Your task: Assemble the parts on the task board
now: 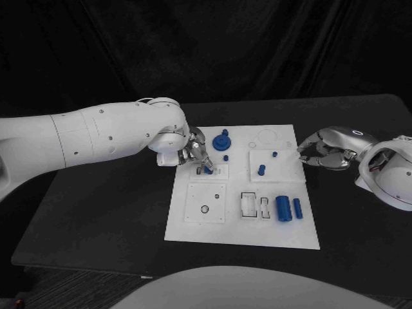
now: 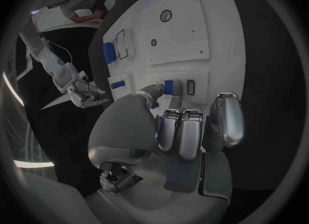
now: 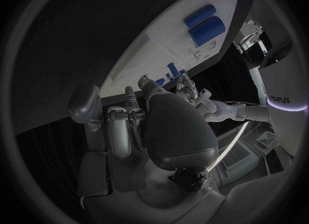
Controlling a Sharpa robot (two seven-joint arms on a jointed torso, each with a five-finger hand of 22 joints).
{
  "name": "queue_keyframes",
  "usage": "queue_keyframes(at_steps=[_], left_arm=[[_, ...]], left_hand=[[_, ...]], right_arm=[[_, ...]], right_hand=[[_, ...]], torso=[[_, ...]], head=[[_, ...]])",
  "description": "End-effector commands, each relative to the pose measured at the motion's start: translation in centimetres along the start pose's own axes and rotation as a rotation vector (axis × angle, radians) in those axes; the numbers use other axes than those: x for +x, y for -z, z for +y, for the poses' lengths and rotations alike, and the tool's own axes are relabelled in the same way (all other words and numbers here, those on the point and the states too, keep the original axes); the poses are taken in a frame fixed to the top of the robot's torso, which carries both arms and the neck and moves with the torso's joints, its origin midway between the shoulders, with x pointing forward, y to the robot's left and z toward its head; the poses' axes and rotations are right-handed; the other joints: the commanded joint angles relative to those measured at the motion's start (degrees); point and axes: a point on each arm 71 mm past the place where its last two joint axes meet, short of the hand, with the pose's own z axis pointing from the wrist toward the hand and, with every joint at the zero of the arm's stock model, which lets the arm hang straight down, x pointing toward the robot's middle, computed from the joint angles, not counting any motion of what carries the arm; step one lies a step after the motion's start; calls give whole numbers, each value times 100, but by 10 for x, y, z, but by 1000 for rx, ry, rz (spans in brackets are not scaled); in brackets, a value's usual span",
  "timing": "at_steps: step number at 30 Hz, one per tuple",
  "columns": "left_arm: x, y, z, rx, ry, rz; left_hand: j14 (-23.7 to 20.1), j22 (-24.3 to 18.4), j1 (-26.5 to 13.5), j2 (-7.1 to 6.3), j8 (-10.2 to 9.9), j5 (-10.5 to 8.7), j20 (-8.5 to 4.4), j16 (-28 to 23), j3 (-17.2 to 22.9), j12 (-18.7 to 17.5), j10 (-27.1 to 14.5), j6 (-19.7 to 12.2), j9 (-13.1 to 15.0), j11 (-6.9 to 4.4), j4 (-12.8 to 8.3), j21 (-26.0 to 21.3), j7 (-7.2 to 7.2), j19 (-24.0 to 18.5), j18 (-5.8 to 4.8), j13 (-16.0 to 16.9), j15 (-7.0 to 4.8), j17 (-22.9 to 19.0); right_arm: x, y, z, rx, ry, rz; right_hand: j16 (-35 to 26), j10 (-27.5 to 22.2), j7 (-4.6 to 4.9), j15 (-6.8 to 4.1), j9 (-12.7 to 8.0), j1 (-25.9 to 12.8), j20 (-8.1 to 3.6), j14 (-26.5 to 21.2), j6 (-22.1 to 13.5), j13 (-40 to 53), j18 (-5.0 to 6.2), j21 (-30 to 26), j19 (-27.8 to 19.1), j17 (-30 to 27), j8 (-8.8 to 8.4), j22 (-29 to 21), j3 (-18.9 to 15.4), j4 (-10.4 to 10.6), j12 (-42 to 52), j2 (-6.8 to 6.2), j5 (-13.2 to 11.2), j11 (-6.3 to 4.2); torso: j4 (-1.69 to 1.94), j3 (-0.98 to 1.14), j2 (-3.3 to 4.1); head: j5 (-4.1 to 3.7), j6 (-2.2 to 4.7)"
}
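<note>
Left hand [image 1: 189,153] over the upper left of the task board [image 1: 243,222], pinching a small blue part [image 2: 168,86] at a slot. Right hand [image 1: 323,152] just off the board's right edge, fingers curled in, holding nothing. Blue cylinders [image 1: 283,207] lie lower right.

Both arms [image 1: 85,138] wear smooth white rounded shells dotted with small dark screws. Each ends in a silver metal hand, left hand [image 1: 192,153] and right hand [image 1: 322,151], with grey-padded fingers [image 2: 182,131].
</note>
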Motion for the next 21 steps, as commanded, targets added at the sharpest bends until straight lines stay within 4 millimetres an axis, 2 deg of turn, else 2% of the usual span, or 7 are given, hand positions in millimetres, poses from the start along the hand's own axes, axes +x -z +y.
queue_keyframes(at_steps=[1,21], left_arm=[[1,0,0,-12,-13,25],[2,-3,-3,-13,-20,33]], left_hand=[[595,1007,12,51,27,30,-12,15,309,-9,489,-4,10,37,-278,3,-38,-20,72,1397,16,1509],[595,1001,-18,59,32,-20,-7,15,351,-21,477,-16,25,50,-294,-14,-24,-34,76,1387,25,1509]], right_arm=[[1,0,-1,9,0,3],[1,0,0,10,0,5]], right_hand=[[15,606,6,28,-5,7,-13,605,21,1509,42,-19,-31,1510,-24,734,34,-9,15,-63,31,44],[15,606,6,28,-5,7,-13,605,21,1509,42,-19,-31,1510,-24,734,34,-9,15,-63,31,44]], torso=[[2,1,2],[1,2,1]], head=[[3,-1],[12,-1]])
